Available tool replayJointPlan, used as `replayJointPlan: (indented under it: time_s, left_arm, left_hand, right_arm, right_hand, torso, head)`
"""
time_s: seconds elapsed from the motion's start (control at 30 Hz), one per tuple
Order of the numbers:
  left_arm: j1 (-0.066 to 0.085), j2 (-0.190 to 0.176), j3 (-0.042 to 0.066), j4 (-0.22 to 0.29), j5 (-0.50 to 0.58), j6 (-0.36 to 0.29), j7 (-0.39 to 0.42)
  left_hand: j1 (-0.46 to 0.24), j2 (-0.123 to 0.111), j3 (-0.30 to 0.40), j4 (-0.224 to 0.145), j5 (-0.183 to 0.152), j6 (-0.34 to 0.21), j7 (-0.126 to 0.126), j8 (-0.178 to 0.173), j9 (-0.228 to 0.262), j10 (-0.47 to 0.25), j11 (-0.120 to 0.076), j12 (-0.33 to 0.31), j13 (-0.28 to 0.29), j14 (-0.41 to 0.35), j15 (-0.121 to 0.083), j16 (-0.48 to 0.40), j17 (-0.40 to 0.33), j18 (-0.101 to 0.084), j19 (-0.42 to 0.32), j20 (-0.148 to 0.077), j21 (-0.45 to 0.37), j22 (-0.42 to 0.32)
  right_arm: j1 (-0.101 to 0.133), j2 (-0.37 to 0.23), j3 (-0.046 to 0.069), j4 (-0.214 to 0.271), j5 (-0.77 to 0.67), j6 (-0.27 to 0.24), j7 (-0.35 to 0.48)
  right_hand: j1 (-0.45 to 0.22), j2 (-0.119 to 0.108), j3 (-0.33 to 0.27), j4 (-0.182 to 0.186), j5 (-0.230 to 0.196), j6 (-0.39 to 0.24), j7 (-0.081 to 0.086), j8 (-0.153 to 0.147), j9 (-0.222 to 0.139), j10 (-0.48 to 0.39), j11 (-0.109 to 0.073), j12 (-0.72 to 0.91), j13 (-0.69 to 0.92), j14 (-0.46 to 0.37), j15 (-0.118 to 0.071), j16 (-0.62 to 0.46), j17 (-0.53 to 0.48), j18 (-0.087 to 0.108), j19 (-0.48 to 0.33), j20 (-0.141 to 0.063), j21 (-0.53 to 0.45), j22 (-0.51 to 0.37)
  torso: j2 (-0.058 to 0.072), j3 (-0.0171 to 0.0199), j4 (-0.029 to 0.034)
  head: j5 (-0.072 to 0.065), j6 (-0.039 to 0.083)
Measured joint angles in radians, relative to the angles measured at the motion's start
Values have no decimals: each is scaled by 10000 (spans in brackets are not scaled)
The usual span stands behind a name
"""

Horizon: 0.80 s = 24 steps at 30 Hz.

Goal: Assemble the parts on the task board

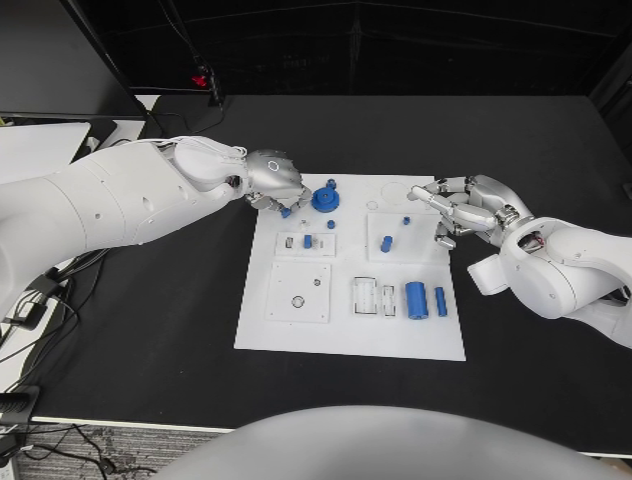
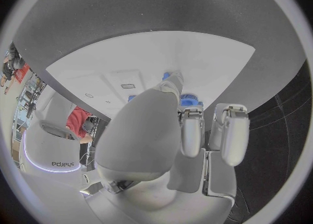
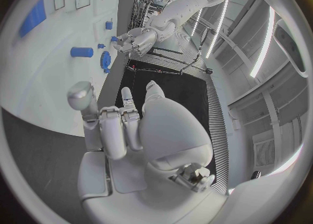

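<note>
We see a white task board (image 1: 348, 335) on a black table (image 1: 143, 330), blue parts (image 1: 417, 299), and silver hands (image 1: 276, 181) on white arms (image 1: 100, 205).

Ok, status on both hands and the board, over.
Left robot hand at the board's far left corner, pinching a small blue part. Right robot hand over the far right edge, holding nothing. Nothing in the way.

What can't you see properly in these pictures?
- Left hand, head view: whether it holds a blue piece; its fingers hide their tips.
- Left wrist view: the thumb and fingers cover part of the task board.
- Right hand, head view: whether its fingers touch the board is too small to tell.
</note>
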Motion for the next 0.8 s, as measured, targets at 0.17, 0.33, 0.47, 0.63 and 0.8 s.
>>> replayJointPlan:
  time_s: [0.17,0.33,0.47,0.63,0.8]
  left_arm:
    - [-3,-14,3,-24,-7,19,-10]
    - [-2,-10,5,-46,-7,35,-10]
    - [0,-5,6,-68,-7,49,-10]
    - [0,2,8,-86,-3,61,-10]
    - [-3,5,11,-95,3,63,-15]
  left_hand:
    - [-23,23,1,0,14,0,0,92,109,-1,1,3,19,0,0,0,0,0,0,0,0,0]
    - [-23,23,1,1,14,-37,38,92,138,-2,1,14,26,0,0,0,0,0,0,0,0,0]
    - [-25,22,2,1,7,-63,12,129,161,-2,1,29,21,0,0,0,0,0,0,0,0,0]
    - [-45,5,15,13,-44,-199,14,129,166,-2,2,31,15,0,0,0,0,0,0,0,0,0]
    - [-53,-1,16,13,-44,-594,52,-90,98,-2,1,31,15,0,0,0,0,1,0,0,0,0]
  right_arm:
    - [0,2,0,-1,0,2,-1]
    - [0,3,0,-3,-1,3,-3]
    - [0,6,0,-7,-1,5,-5]
    - [0,11,0,-10,-1,8,-7]
    - [0,15,0,-10,-1,13,-9]
  right_hand:
    - [0,0,0,0,0,0,0,0,0,0,0,0,0,0,0,0,0,0,0,0,0,0]
    - [-1,0,0,0,0,0,0,0,0,0,0,0,0,0,0,0,0,0,0,0,0,0]
    - [-1,-1,0,0,0,0,0,0,0,0,0,2,0,0,0,0,-1,0,0,0,0,1]
    - [-1,-1,0,0,0,0,0,0,0,0,0,3,0,0,0,0,-1,0,0,0,0,1]
    - [-1,-1,0,0,0,0,0,0,0,0,0,4,0,0,0,0,-1,1,0,0,0,1]
  torso:
    - [-1,-1,-3]
    - [-1,-2,-4]
    - [-1,-3,-4]
    - [0,0,-4]
    - [0,1,-4]
  head:
    - [-1,-7]
    - [-1,-16]
    - [-6,-29]
    - [-7,-37]
    - [-6,-37]
